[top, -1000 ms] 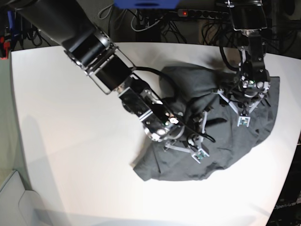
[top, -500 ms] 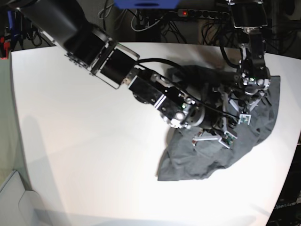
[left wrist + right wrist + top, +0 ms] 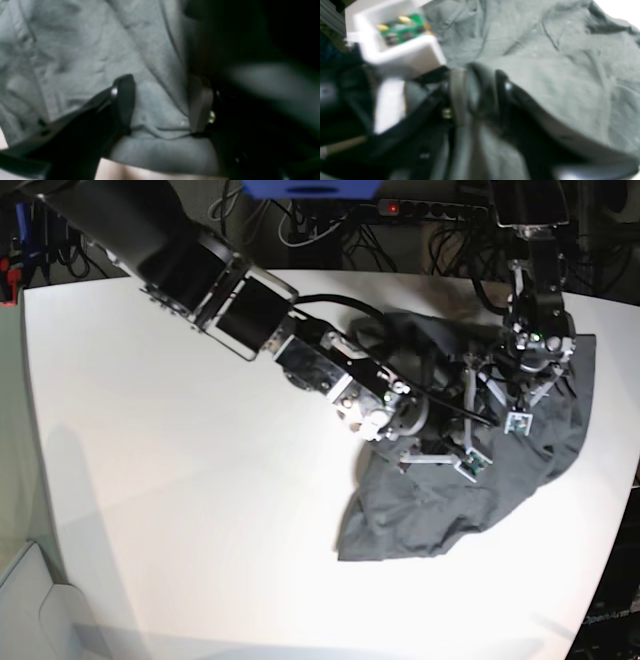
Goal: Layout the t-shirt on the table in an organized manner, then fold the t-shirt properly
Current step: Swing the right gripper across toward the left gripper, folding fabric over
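The dark grey t-shirt (image 3: 430, 510) lies crumpled on the right half of the white table (image 3: 180, 480). My right gripper (image 3: 450, 435) reaches across from the left into the middle of the heap. In the right wrist view it (image 3: 480, 97) is blurred, its fingers opening slightly with a fold of the t-shirt (image 3: 557, 62) between them. My left gripper (image 3: 515, 385) points down on the shirt's far right part. In the left wrist view it (image 3: 162, 105) stands open, fingers apart over a hem of the t-shirt (image 3: 75, 50), with a strip of table (image 3: 137, 173) below.
The two arms are close together over the shirt; the other arm's white camera housing (image 3: 395, 50) fills the upper left of the right wrist view. The table's right edge (image 3: 625, 480) runs just past the cloth. Cables and a power strip (image 3: 400, 208) lie behind the table.
My right arm has swept right and slightly up, dragging the shirt's lower left part with it, so the heap is bunched further right. My left gripper shifted only slightly upward.
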Action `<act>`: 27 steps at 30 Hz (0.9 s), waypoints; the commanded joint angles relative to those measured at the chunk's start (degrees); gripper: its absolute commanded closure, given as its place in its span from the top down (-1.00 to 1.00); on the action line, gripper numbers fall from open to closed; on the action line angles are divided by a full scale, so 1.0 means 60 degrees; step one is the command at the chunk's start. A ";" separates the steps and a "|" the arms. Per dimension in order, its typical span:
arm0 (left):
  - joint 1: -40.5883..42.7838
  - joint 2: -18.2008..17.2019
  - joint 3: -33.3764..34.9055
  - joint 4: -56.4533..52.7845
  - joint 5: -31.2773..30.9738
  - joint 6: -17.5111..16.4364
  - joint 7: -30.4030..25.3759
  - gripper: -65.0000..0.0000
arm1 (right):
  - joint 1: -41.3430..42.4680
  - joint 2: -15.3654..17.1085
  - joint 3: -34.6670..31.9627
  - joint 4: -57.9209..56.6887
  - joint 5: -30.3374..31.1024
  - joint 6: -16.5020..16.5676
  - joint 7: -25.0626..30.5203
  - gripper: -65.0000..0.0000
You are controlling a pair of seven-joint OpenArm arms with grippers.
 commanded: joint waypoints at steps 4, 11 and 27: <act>-0.0037 -0.0011 -0.0006 0.0493 0.0173 -0.0008 0.0286 0.03 | -0.0008 -0.0125 0.0051 0.0413 0.0109 0.0029 0.0328 0.17; 0.0007 0.0282 -0.1251 0.0874 0.0114 -0.0052 0.0286 0.03 | 0.0022 -0.0125 0.0344 0.0662 0.0109 0.0029 0.0313 0.24; -0.0096 0.0488 -0.1822 0.1065 0.0100 -0.0067 0.0286 0.03 | -0.0432 0.0884 0.2117 0.0838 0.0109 0.0029 0.0240 0.25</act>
